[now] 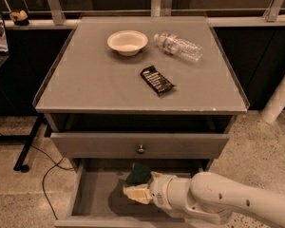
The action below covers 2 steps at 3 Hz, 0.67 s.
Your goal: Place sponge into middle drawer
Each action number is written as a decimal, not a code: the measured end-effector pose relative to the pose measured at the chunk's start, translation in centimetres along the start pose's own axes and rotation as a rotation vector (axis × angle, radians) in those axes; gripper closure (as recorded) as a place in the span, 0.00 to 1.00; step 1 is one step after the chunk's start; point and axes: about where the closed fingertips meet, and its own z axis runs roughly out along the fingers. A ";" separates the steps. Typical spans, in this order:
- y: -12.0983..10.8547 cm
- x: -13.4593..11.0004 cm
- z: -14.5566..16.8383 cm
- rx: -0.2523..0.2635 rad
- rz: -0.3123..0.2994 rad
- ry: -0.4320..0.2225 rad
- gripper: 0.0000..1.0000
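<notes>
Clasping sponge point(138, 175), tool point(142, 190) over middle drawer point(92, 198)

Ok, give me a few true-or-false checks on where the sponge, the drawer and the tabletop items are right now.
1. The sponge lies on the tabletop. False: it is at the tip of the gripper, over the floor of the open middle drawer.
2. The water bottle lies on its side. True.
3. The black wrapper is in the bowl. False: it lies on the tabletop, apart from the bowl.
4. The middle drawer is below the knobbed drawer front. True.
</notes>
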 end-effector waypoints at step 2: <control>-2.5 3.8 2.8 -0.105 0.068 0.027 1.00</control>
